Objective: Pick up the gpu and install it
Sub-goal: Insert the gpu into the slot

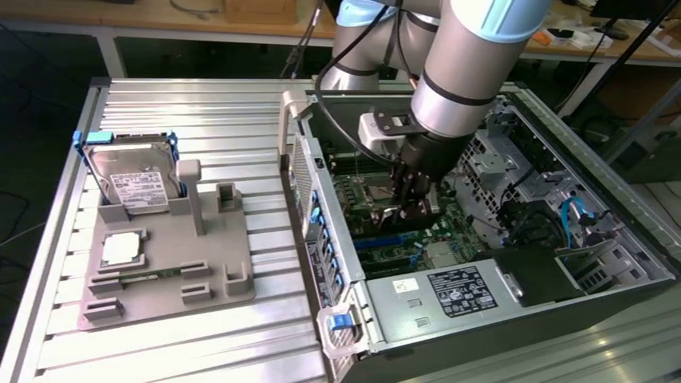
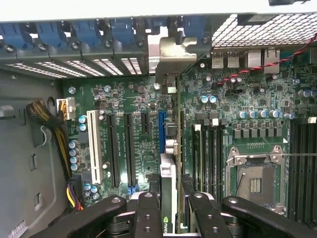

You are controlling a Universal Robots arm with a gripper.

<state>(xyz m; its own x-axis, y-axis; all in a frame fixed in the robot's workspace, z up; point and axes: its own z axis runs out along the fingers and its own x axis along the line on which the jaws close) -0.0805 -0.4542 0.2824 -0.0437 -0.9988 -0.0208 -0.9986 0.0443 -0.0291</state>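
Gripper (image 2: 171, 201): clenched on gpu (image 2: 169, 148), card edge-on against the motherboard (image 2: 124, 99) slots; hard drive (image 1: 133, 179) at 9 o'clock, exterior view.

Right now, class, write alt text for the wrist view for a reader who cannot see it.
The tool grips the gpu edge-on over the green motherboard inside the computer case, its metal bracket toward the wall lined with blue clips. The card runs beside a blue slot, and an open processor socket sits further off.
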